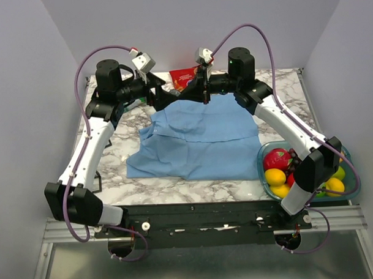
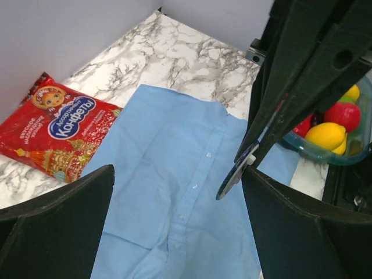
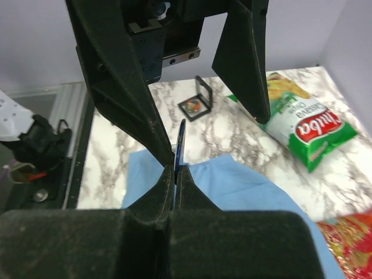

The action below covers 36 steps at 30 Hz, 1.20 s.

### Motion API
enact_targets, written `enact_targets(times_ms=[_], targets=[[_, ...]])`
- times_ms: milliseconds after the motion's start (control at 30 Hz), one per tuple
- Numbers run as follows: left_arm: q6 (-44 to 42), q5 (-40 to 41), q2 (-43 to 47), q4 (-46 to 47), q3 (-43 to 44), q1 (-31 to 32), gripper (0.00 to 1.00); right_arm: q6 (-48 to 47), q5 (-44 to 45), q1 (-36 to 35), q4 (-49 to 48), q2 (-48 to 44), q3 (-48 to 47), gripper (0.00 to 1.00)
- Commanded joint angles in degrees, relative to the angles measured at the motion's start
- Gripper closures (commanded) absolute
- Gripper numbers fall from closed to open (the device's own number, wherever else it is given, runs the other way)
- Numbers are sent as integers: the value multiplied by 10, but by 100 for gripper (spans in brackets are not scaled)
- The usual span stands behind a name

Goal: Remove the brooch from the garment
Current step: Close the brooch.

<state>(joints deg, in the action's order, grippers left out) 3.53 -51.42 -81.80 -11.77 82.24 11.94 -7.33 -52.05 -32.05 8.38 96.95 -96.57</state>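
The garment, a light blue button shirt [image 1: 199,139], lies spread on the marble table; it also shows in the left wrist view [image 2: 168,168] and the right wrist view [image 3: 250,186]. My right gripper [image 1: 204,97] is shut on the brooch [image 2: 234,174], a small round dark blue pin, and holds it in the air above the shirt's far part. In the right wrist view the brooch [image 3: 181,142] stands edge-on between my shut fingertips [image 3: 176,168]. My left gripper [image 2: 177,174] is open and empty, its two fingers on either side of the brooch, apart from it.
A red candy bag [image 1: 183,75] lies at the table's far edge, also in the left wrist view [image 2: 55,125]. A green chips bag [image 3: 302,125] and a small framed cube [image 3: 195,104] lie on the marble. A glass bowl [image 1: 264,173] of fruit stands at the right.
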Motion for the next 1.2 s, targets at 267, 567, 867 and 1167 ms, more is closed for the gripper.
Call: enact_targets(times_ms=[267,567,867,1167], targets=[[-79,-183,16,-29,-10,15,21,36,-53,-6,-52,4,-2,99],[101,-220,8,129,-13,-28,42,22,-42,-4,-47,-8,20,99],[184,-242,2,224,-35,-42,60,18,-37,-4,-41,-13,25,99],[131,-234,1,177,-37,-42,66,20,-37,-4,-43,-14,25,100]])
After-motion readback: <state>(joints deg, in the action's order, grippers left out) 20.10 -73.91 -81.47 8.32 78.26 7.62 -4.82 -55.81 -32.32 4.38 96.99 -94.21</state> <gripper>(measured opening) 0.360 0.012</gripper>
